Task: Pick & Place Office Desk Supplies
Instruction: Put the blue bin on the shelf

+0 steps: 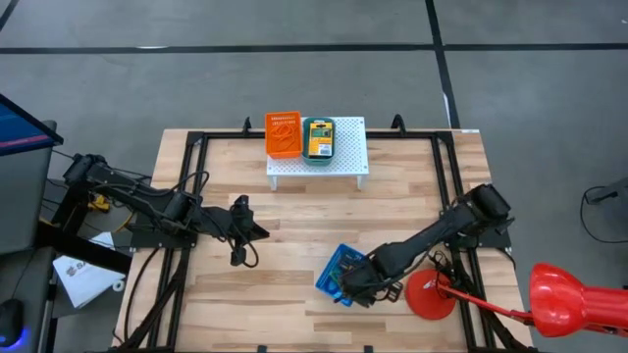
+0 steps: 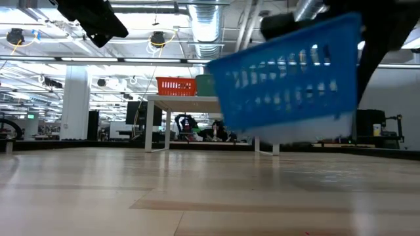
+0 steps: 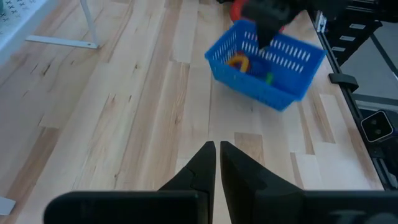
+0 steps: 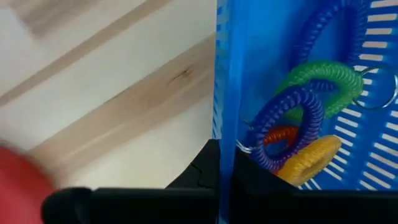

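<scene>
Coil loops (image 4: 308, 134) sit in blue basket (image 1: 339, 273), wall pinched by right gripper (image 1: 361, 281); white stand (image 1: 316, 162) lies beyond; left gripper (image 3: 217, 152) nearly closed, empty.

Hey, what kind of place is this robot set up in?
Probably an open lab or industrial workspace: exposed ceiling ducts, strip lighting, a grey concrete floor, and a wooden table in a black frame.

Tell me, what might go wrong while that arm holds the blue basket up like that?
The blue basket hangs tilted above the table, held by one wall in the right gripper, so it could slip or swing. The coiled loops inside lie loose and might slide out if it tips further. The red disc sits close beside it and could get bumped. The left gripper, fingers shut, waits apart.
</scene>
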Controlling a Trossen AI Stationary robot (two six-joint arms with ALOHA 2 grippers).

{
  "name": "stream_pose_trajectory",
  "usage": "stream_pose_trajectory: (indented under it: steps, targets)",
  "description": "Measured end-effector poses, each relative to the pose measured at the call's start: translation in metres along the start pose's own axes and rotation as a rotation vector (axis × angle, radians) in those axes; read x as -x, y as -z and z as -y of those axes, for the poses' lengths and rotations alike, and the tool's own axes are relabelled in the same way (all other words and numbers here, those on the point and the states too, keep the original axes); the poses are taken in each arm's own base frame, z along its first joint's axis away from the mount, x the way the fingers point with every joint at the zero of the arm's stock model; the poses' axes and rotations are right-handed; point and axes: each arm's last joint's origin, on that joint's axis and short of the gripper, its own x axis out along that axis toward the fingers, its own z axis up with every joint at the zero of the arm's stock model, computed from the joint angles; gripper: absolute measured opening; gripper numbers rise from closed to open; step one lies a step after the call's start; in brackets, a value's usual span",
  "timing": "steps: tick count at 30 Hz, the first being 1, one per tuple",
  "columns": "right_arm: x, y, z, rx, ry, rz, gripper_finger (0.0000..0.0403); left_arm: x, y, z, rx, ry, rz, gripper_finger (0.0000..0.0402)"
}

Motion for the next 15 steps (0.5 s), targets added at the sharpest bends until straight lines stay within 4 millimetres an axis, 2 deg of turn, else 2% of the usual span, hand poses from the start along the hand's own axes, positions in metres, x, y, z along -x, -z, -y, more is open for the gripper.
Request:
stream_pose_trajectory:
  steps: [4, 7, 11, 15]
  targets:
    - [-0.022, -0.004, 0.007, 0.022, -0.003, -0.008, 0.0000, 0.000, 0.000, 0.000, 0.011, 0.000, 0.000, 0.0017]
    - [-0.032, -0.001, 0.013, 0.000, -0.015, -0.031, 0.0001, 0.000, 0.000, 0.000, 0.011, 0.000, 0.000, 0.0017]
    - [-0.032, 0.004, 0.023, -0.063, -0.023, -0.008, 0.0017, 0.000, 0.000, 0.000, 0.010, 0.000, -0.001, 0.0017]
    - [-0.020, 0.009, 0.034, -0.157, 0.012, 0.042, 0.0043, 0.000, 0.000, 0.000, 0.010, 0.000, -0.001, 0.0017]
